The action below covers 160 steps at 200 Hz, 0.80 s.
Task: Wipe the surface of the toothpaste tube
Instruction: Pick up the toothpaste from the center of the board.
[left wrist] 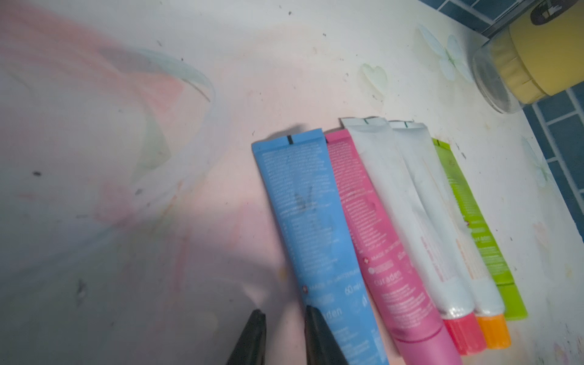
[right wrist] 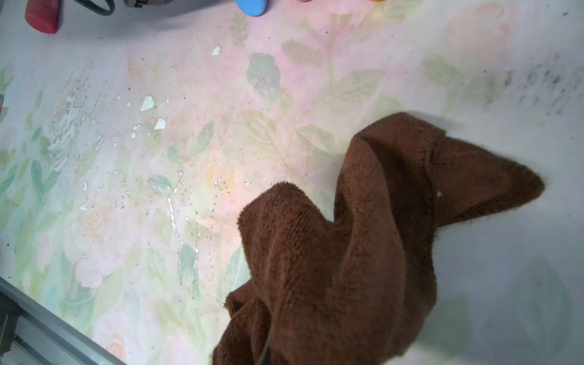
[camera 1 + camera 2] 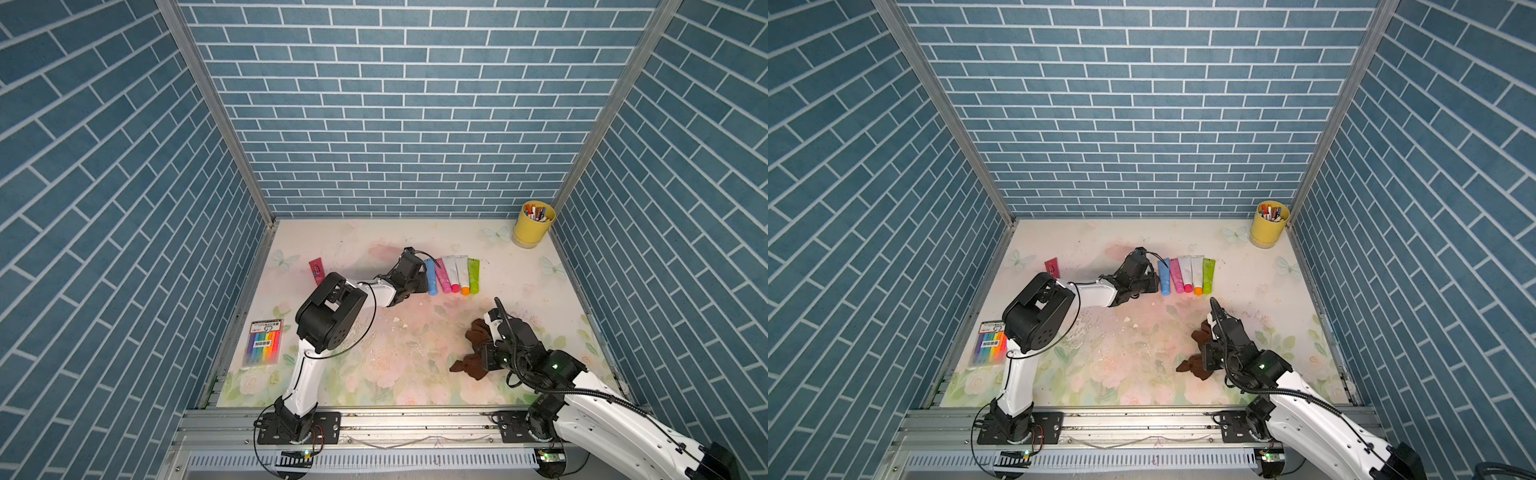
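Landmark = yellow cup (image 3: pixel 533 229), standing in a far corner of the table (image 3: pixel 374 245) with pens in it.

- Five tubes lie side by side, touching, in a row near the cup. Order from the cup outward: green tube (image 1: pixel 474 227), white tube with orange cap (image 1: pixel 493 331), white tube with red cap (image 1: pixel 464 336), pink tube (image 1: pixel 373 237), blue toothpaste tube (image 1: pixel 303 221).
- So the blue toothpaste tube is the row's end farthest from the cup. It lies flat on the table, and dark smudges show mid-body in the left wrist view.
- Left gripper (image 1: pixel 282 311) is low at the cap end of the blue tube, on the side away from the cup. The jaws are only narrowly apart, with bare table showing in the gap and nothing between them. One fingertip (image 1: pixel 313 319) overlaps the tube's edge; contact or just above it, cannot tell.
- Right gripper (image 3: pixel 488 351) is well apart from the cup and nearer the robot's base than the row. Its jaws are clamped on the brown cloth (image 2: pixel 347 237), which bunches up into them, with the loose folds draped on the table.
- The cloth and the blue tube are apart, not touching.
- Red tube (image 3: pixel 317 268) lies alone, farther from the cup than the left gripper.
- Marker pack (image 3: pixel 262 343) is farther out again, at the table edge.
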Each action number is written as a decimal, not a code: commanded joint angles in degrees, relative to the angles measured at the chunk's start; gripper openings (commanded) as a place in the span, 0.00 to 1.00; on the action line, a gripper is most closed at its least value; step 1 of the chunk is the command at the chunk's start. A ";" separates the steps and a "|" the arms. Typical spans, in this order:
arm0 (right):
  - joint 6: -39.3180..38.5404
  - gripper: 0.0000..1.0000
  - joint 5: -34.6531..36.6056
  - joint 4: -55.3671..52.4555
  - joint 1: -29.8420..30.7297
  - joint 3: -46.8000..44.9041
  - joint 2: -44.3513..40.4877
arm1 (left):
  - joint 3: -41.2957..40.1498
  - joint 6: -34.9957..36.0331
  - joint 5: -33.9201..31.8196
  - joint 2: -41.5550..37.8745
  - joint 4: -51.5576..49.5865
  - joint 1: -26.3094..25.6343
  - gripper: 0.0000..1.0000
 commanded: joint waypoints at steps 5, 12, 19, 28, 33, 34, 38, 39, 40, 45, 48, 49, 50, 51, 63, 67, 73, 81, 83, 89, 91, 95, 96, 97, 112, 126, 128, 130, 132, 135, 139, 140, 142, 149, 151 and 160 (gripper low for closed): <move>1.61 0.00 1.32 -0.58 -0.27 -0.04 0.25 | 2.31 1.30 1.64 2.19 -2.53 0.38 0.24; 1.61 0.00 1.36 -0.62 -0.26 -0.07 0.40 | 2.71 1.36 1.96 2.60 -2.71 0.38 0.23; 1.61 0.00 1.32 -0.62 -0.22 -0.02 0.42 | 3.11 1.48 2.28 2.93 -2.89 0.32 0.23; 1.61 0.00 1.32 -0.65 -0.25 -0.02 0.44 | 3.63 1.66 2.35 3.31 -3.17 0.38 0.23; 1.61 0.00 1.33 -0.62 -0.18 0.00 0.40 | 3.92 1.73 2.40 3.44 -3.33 0.38 0.23; 1.61 0.00 1.33 -0.66 -0.22 -0.01 0.40 | 3.95 1.73 2.40 3.49 -3.35 0.38 0.23; 1.61 0.00 1.32 -0.62 -0.24 -0.07 0.34 | 4.06 1.85 2.27 3.56 -3.44 0.37 0.23; 1.61 0.00 1.32 -0.58 -0.21 -0.09 0.33 | 4.11 1.84 2.29 3.59 -3.45 0.38 0.23; 1.61 0.00 1.32 -0.60 -0.19 -0.10 0.32 | 4.18 1.88 2.26 3.65 -3.50 0.33 0.23; 1.61 0.00 1.32 -0.66 -0.27 -0.10 0.26 | 4.51 2.00 2.23 3.78 -3.77 0.38 0.23; 1.61 0.00 1.32 -0.62 -0.24 -0.04 0.29 | 4.67 2.09 2.22 3.89 -3.93 0.38 0.23; 1.61 0.00 1.32 -0.62 -0.25 -0.08 0.26 | 4.77 2.09 2.22 3.93 -4.00 0.38 0.23; 1.61 0.00 1.32 -0.62 -0.21 -0.05 0.28 | 4.77 2.09 2.22 4.04 -4.08 0.38 0.23; 1.61 0.00 1.32 -0.62 -0.23 -0.08 0.30 | 4.87 2.18 2.22 4.10 -4.12 0.38 0.23; 1.61 0.00 1.32 -0.62 -0.19 -0.06 0.22 | 5.60 2.44 2.31 4.46 -4.70 0.33 0.23; 1.61 0.00 1.32 -0.62 -0.25 -0.06 0.22 | 5.76 2.51 2.31 4.55 -4.89 0.38 0.23; 1.61 0.00 1.44 -0.70 -0.23 -0.11 0.14 | 5.86 2.62 2.27 4.52 -5.08 0.34 0.23; 1.61 0.00 1.43 -0.76 -0.21 -0.11 0.00 | 5.71 2.77 2.11 4.03 -5.28 0.38 0.23; 1.61 0.00 1.48 -0.72 -0.23 -0.11 -0.07 | 5.56 2.86 1.97 3.71 -5.41 0.38 0.24; 1.61 0.00 1.50 -0.84 -0.25 -0.11 -0.19 | 4.44 3.19 1.17 2.34 -5.15 0.34 0.25; 1.61 0.00 1.50 -0.78 -0.26 -0.11 -0.21 | 3.86 3.31 0.62 1.68 -4.94 0.37 0.26; 1.61 0.00 1.50 -0.79 -0.16 -0.19 -0.34 | 2.22 3.64 0.06 0.02 -3.74 0.28 0.30; 1.61 0.00 1.50 -0.75 -0.21 -0.19 -0.32 | 1.79 3.66 -0.09 -0.46 -3.42 0.28 0.31; 1.61 0.00 1.50 -0.73 -0.23 -0.20 -0.31 | 1.35 3.75 -0.25 -0.92 -3.18 0.29 0.32; 1.46 0.00 1.02 -0.52 -0.27 -0.21 -0.22 | -3.88 5.03 -3.66 -8.25 -2.50 0.34 0.46; 1.27 0.00 0.49 -0.28 -0.26 -0.11 0.12 | -6.19 6.97 -8.68 -14.91 -6.89 0.47 0.55; 1.26 0.00 0.39 -0.27 -0.26 -0.11 0.13 | -6.47 7.18 -9.33 -15.84 -7.66 0.54 0.56; 1.26 0.00 0.36 -0.27 -0.30 -0.11 0.13 | -6.78 7.38 -10.18 -16.75 -8.38 0.62 0.56; 1.20 0.00 0.29 -0.20 -0.27 -0.11 0.16 | -7.01 7.70 -10.85 -17.64 -9.13 0.70 0.57; 1.18 0.00 0.13 -0.19 -0.26 -0.12 0.19 | -7.46 7.98 -12.00 -18.93 -10.12 0.90 0.58; 1.10 0.00 -0.02 -0.07 -0.26 -0.11 0.21 | -8.09 8.33 -13.62 -20.90 -11.56 1.17 0.60; 1.09 0.00 -0.10 -0.04 -0.21 -0.11 0.26 | -8.16 8.38 -14.00 -21.34 -11.91 1.26 0.60; 1.09 0.00 -0.15 -0.01 -0.25 -0.07 0.23 | -8.56 8.58 -14.71 -21.99 -12.49 1.41 0.61; 1.00 0.00 -0.42 0.08 -0.22 -0.26 0.05 | -9.94 8.99 -16.86 -25.43 -14.45 2.08 0.62; 0.93 0.00 -0.48 0.08 -0.25 -0.21 0.00 | -10.37 9.07 -17.62 -26.36 -14.97 2.26 0.62; 0.87 0.00 -0.69 0.18 -0.26 -0.24 -0.25 | -12.30 9.36 -19.81 -30.12 -16.88 3.77 0.64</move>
